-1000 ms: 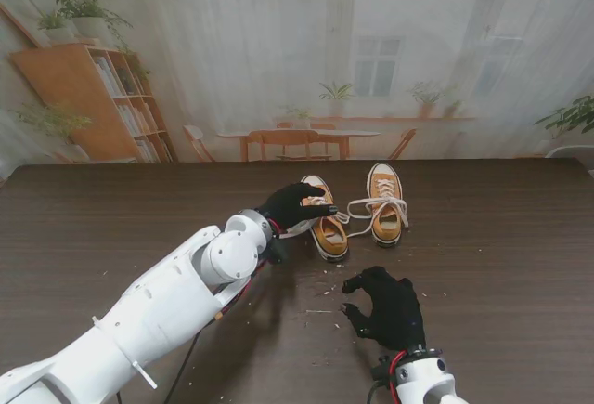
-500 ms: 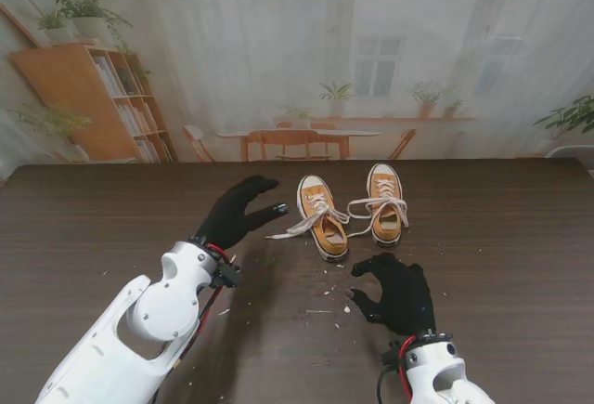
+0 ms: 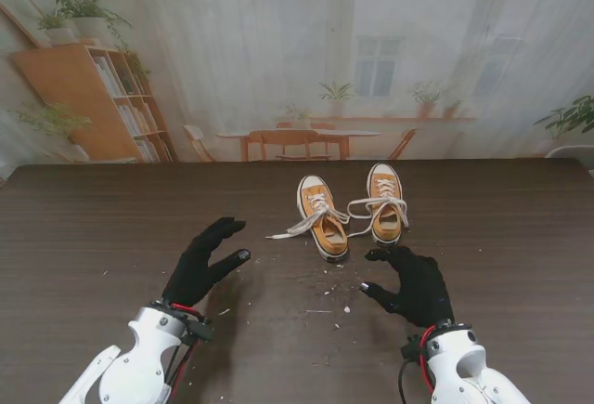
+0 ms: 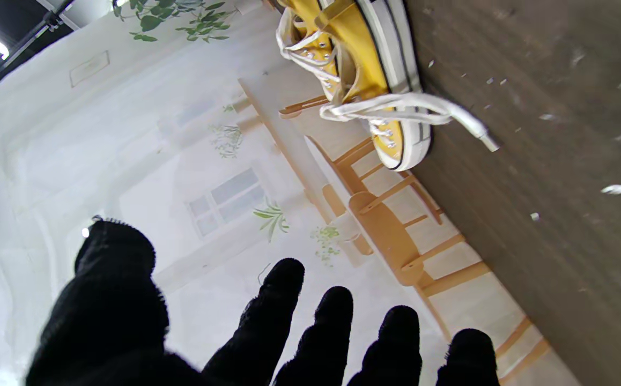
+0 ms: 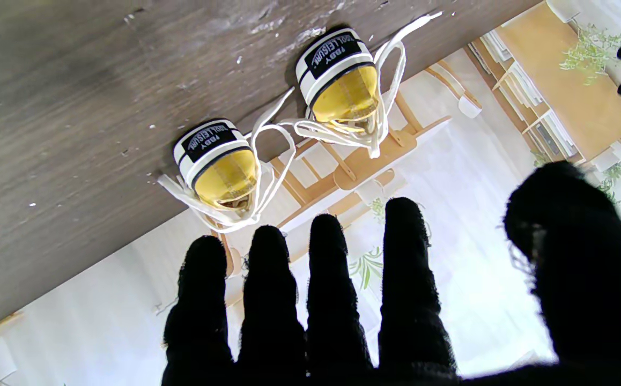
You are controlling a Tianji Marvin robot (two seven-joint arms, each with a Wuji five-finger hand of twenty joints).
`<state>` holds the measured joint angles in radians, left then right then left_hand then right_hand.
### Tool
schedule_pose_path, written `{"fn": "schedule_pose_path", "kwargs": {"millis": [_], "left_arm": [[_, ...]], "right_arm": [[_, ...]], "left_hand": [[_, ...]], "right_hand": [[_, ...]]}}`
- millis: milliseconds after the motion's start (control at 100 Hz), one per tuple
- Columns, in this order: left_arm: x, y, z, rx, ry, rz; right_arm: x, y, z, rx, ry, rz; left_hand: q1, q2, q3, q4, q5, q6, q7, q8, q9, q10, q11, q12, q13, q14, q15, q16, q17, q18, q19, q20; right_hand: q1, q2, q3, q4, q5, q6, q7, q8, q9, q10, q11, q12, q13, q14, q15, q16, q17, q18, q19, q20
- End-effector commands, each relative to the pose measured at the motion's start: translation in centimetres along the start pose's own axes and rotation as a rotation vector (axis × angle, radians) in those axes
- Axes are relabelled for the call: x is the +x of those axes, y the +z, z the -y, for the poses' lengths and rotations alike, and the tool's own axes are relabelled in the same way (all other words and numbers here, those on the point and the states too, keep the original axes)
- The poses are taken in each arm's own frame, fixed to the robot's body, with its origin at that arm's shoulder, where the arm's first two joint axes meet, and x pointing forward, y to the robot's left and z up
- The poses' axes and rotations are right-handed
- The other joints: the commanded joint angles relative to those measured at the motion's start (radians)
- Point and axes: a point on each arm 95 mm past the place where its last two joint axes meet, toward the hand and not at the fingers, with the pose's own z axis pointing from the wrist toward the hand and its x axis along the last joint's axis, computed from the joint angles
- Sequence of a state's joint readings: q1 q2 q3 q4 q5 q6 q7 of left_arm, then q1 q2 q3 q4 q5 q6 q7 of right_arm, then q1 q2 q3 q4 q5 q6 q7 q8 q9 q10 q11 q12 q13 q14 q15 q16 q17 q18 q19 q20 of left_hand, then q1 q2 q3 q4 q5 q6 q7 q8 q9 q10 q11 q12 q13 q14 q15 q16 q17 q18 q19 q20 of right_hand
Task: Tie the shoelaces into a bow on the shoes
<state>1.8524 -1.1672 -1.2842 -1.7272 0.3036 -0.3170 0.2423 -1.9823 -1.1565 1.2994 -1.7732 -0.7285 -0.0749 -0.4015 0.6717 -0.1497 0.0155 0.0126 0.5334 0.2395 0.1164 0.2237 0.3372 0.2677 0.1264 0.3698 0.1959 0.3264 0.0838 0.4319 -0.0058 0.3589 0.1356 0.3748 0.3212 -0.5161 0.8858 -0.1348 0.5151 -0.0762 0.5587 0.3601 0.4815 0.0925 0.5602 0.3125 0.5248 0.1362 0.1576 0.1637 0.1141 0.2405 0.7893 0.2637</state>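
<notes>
Two yellow shoes (image 3: 353, 213) sit side by side on the desk (image 3: 93, 228), white laces (image 3: 306, 226) loose and trailing. Left hand (image 3: 202, 263) hovers, fingers spread, holding nothing, nearer to me and left of the shoes. Right hand (image 3: 415, 285) hangs spread too, empty, just short of the right shoe.

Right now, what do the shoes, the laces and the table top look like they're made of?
Shoes: yellow uppers look like matte woven canvas; white sole band and toe cap look like smooth rubber. Heel patch seems black rubber with white print.
Laces: flat white woven fabric, probably cotton, with a stiffer tip.
Table top: dark brown with straight grain lines and a low sheen, likely wood laminate rather than solid wood; cannot tell for sure.
</notes>
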Motion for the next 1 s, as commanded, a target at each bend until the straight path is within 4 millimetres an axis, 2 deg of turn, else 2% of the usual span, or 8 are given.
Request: {"fn": "schedule_pose_path", "kwargs": {"millis": [0, 150, 400, 990], "left_arm": [[-0.8, -0.9, -1.3, -0.028, -0.027, 0.041], [-1.1, -1.6, -2.4, -0.045, -0.058, 0.041], [-1.8, -2.4, -3.7, -0.040, -0.063, 0.044], [-2.0, -2.4, -4.3, -0.068, -0.070, 0.016]], "right_arm": [[-0.6, -0.4, 0.5, 0.023, 0.004, 0.010], [-0.7, -0.8, 0.2, 0.023, 0.000, 0.012], [-0.9, -1.7, 0.3, 0.042, 0.010, 0.047], [0.0, -2.6, 0.3, 0.023, 0.000, 0.025]], "left_hand": [[0.018, 0.027, -0.004, 0.016, -0.041, -0.077, -0.011, 0.010, -0.001, -0.033, -0.032, -0.032, -0.008, -0.033, -0.025, -0.035, -0.023, -0.027, -0.032, 0.015], [0.027, 0.032, -0.001, 0.024, -0.069, -0.102, -0.010, 0.010, -0.016, -0.043, -0.050, -0.042, -0.030, -0.041, -0.032, -0.052, -0.047, -0.033, -0.045, 0.016], [0.043, 0.023, 0.001, 0.032, -0.052, -0.102, 0.013, 0.016, 0.000, -0.036, -0.059, -0.044, -0.027, -0.037, -0.026, -0.061, -0.054, -0.032, -0.049, 0.022], [0.047, 0.028, 0.000, 0.039, -0.040, -0.100, 0.020, 0.014, 0.007, -0.036, -0.073, -0.040, -0.030, -0.041, -0.023, -0.066, -0.056, -0.038, -0.054, 0.030]], "right_hand": [[-0.042, 0.021, -0.048, 0.038, -0.044, -0.018, -0.015, -0.032, -0.029, -0.024, -0.021, -0.015, -0.029, -0.035, -0.025, -0.023, -0.020, -0.039, -0.022, -0.023], [-0.066, 0.047, -0.075, 0.040, -0.090, -0.021, -0.029, -0.046, -0.046, -0.032, -0.035, -0.021, -0.043, -0.037, -0.036, -0.029, -0.028, -0.048, -0.029, -0.031], [-0.068, 0.062, -0.092, 0.047, -0.105, -0.026, -0.024, -0.059, -0.057, -0.035, -0.044, -0.024, -0.054, -0.035, -0.041, -0.032, -0.037, -0.048, -0.039, -0.040], [-0.063, 0.062, -0.053, 0.046, -0.090, -0.024, 0.002, -0.068, -0.053, -0.034, -0.032, -0.019, -0.039, -0.021, -0.031, -0.023, -0.023, -0.042, -0.033, -0.036]]}}
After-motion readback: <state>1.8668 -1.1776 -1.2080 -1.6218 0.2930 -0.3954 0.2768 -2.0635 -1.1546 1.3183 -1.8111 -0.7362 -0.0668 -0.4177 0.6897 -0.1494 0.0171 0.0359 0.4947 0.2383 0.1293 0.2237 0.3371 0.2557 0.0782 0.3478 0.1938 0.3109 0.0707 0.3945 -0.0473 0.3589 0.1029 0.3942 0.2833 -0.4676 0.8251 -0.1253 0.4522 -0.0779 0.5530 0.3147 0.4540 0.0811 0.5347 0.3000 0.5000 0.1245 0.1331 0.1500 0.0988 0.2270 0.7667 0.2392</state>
